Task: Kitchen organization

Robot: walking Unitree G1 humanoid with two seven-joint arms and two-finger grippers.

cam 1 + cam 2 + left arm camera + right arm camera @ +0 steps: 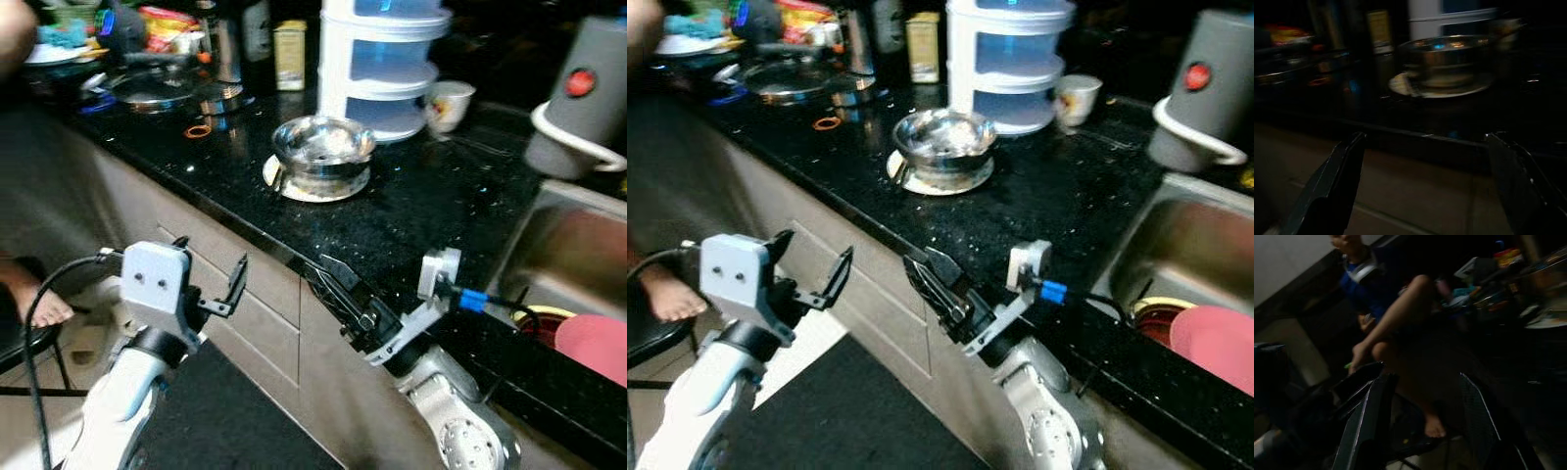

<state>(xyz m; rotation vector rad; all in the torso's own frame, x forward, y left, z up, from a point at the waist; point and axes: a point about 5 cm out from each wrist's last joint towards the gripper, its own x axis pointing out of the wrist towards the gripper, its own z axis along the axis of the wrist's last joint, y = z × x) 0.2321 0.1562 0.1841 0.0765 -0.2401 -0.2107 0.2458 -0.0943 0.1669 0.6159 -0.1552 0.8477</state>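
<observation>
A steel bowl (323, 147) sits on a small white plate (312, 190) on the black counter (421, 215). Behind it stand a stacked white container (382, 69) and a white cup (449, 103). My left gripper (211, 266) hangs open just in front of the counter edge, a little above the top. In the left wrist view the bowl (1449, 61) lies ahead between the two spread fingers (1334, 186). My right gripper (317, 266) is open too, held just above the counter's height and pointing left. Nothing is held by either one.
A grey jug (583, 93) stands by the sink (568, 255), which holds a pink plate (593, 343). Pan lid (157, 88), bottles and packets crowd the counter's far left. A seated person (1396, 318) has a bare foot (39, 308) at my left. A black mat (225, 411) lies below.
</observation>
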